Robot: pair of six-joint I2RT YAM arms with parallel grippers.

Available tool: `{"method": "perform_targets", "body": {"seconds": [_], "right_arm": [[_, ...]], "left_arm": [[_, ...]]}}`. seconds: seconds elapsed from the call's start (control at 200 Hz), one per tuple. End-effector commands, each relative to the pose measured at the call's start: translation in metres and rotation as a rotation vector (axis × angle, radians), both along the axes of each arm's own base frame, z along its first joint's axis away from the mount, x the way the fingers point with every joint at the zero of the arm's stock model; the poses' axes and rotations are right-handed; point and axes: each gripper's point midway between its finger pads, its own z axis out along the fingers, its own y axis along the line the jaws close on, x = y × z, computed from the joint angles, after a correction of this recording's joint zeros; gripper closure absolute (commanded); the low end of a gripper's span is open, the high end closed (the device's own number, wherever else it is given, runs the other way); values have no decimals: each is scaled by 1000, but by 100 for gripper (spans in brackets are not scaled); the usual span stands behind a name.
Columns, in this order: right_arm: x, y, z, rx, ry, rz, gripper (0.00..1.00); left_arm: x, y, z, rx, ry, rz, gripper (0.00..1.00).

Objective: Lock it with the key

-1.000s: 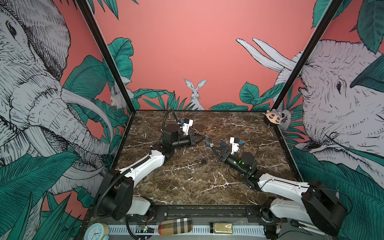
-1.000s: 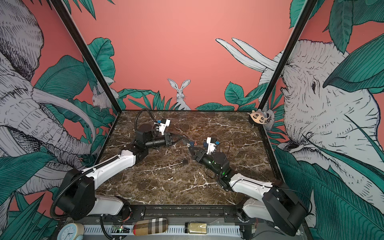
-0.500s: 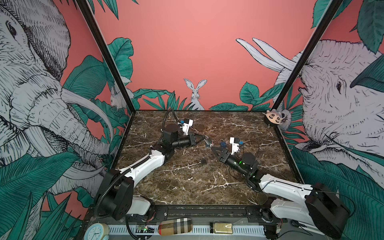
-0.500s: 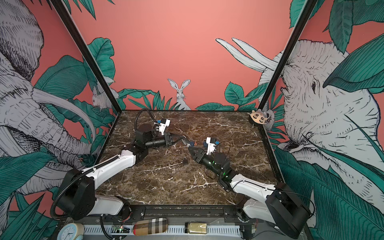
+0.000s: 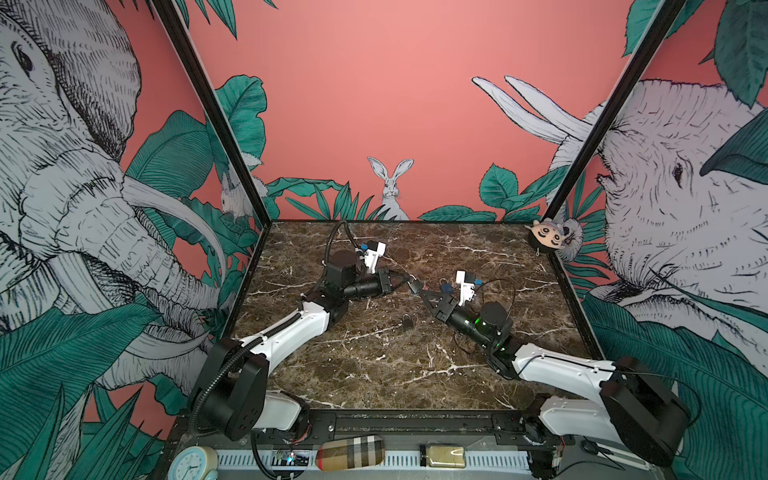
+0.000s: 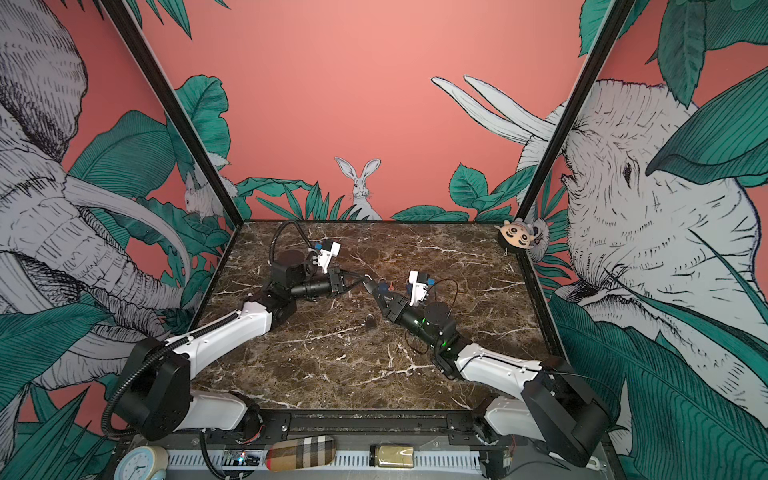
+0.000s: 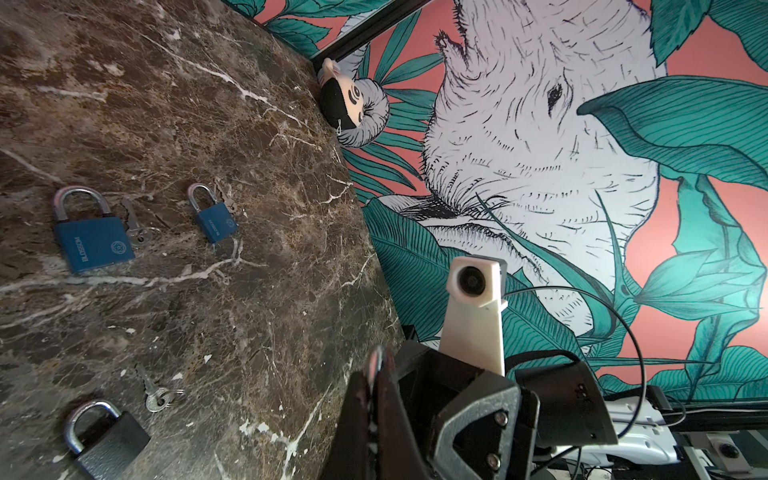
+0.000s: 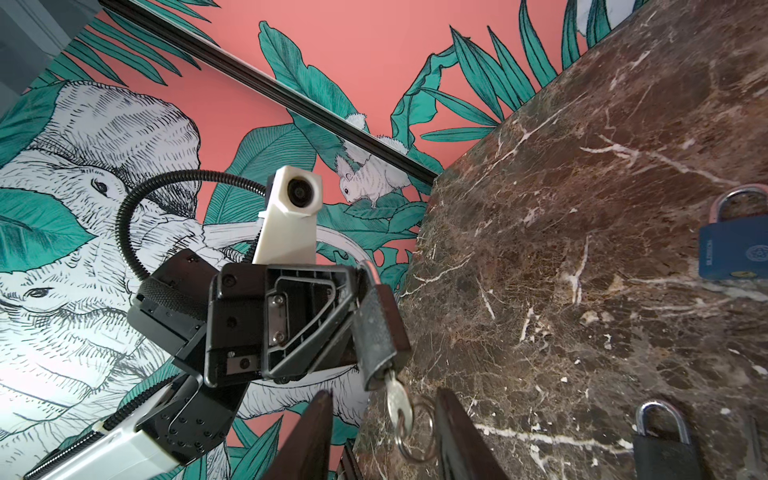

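A dark padlock (image 8: 376, 328) hangs in the air above the marble table (image 5: 374, 374). My left gripper (image 7: 374, 415) is shut on its shackle. The lock is small in both top views (image 5: 414, 286) (image 6: 368, 286), beside the left gripper (image 5: 405, 282). A silver key (image 8: 397, 401) with a ring sticks out of the lock's underside. My right gripper (image 8: 384, 436) stands open, one finger on each side of the key, and the fingers (image 8: 307, 436) stay clear of it. In a top view the right gripper (image 5: 424, 295) meets the lock from the right.
On the table lie two blue padlocks (image 7: 93, 237) (image 7: 212, 218), a black padlock (image 7: 106, 438) and loose keys (image 7: 156, 395). Another dark padlock (image 5: 407, 322) lies near the middle. A plush toy (image 5: 548, 237) sits in the back right corner.
The right gripper has shifted slightly by the lock and its jaws have come a little closer round the key. The left arm holds still.
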Motion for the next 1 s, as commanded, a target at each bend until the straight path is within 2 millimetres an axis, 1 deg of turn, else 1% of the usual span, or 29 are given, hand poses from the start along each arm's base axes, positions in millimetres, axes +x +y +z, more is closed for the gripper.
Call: {"method": "perform_targets", "body": {"seconds": [0.0, 0.165, 0.265, 0.445, 0.705, 0.995], "right_arm": [[-1, 5, 21, 42, -55, 17, 61], [0, 6, 17, 41, -48, 15, 62], [1, 6, 15, 40, -43, 16, 65], [1, 8, 19, 47, -55, 23, 66], [0, 7, 19, 39, -59, 24, 74], [-1, 10, 23, 39, -67, 35, 83]], "left_arm": [[-5, 2, 26, -49, -67, -5, 100], [-5, 3, 27, -56, -70, -6, 100], [-5, 3, 29, -64, -71, -5, 100], [-6, 3, 26, -68, -62, -8, 100], [-8, 3, 19, -70, -45, -12, 100], [-7, 2, 24, -79, -49, -12, 100]]}}
